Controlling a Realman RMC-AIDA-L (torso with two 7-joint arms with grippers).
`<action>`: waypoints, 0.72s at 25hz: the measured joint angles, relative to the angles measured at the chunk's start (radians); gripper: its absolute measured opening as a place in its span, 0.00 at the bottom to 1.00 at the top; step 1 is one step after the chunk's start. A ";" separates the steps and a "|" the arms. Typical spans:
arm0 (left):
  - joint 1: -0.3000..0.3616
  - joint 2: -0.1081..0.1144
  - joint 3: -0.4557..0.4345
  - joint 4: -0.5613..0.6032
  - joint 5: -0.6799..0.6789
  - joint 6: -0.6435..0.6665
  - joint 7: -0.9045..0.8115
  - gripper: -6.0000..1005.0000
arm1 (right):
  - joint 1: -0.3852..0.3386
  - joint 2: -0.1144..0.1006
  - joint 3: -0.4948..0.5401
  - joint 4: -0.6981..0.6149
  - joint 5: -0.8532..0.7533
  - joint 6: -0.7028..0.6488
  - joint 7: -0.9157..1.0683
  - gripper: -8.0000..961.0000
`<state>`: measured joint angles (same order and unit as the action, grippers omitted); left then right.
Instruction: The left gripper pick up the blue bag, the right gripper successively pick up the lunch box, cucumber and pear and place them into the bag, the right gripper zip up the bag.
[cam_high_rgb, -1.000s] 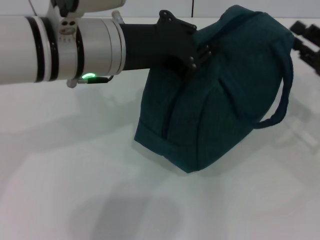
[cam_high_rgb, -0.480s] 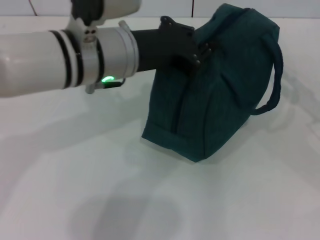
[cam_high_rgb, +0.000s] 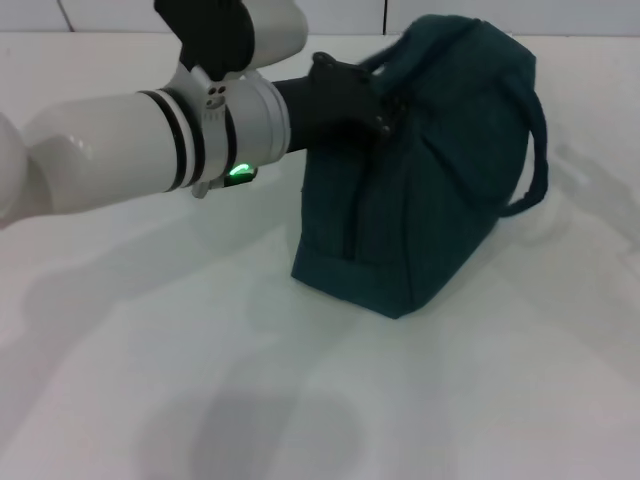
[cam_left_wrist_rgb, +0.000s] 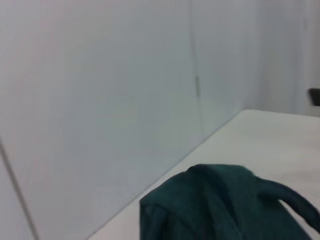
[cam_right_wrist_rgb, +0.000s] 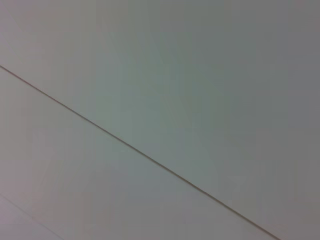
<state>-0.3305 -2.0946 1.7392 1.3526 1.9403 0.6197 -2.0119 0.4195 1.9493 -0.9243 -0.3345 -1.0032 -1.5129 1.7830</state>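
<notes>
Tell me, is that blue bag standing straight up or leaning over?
Leaning. The blue bag tilts toward the robot's right, its base on the table, with the left tool at its upper edge.

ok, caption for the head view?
Left end effector at the top of the dark teal fabric bag on the white table.
</notes>
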 joint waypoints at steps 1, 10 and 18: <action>0.000 0.000 0.001 -0.008 -0.002 -0.014 0.000 0.12 | 0.000 0.000 0.000 0.000 0.000 0.000 0.000 0.86; 0.011 0.007 -0.001 -0.004 -0.149 -0.036 -0.003 0.30 | 0.007 -0.006 0.002 0.000 -0.005 -0.014 -0.001 0.86; 0.016 0.007 -0.093 0.072 -0.284 0.220 -0.009 0.62 | 0.012 -0.014 -0.005 -0.013 -0.010 -0.042 -0.052 0.86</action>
<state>-0.3145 -2.0875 1.6461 1.4242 1.6566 0.8399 -2.0209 0.4319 1.9357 -0.9295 -0.3471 -1.0133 -1.5552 1.7309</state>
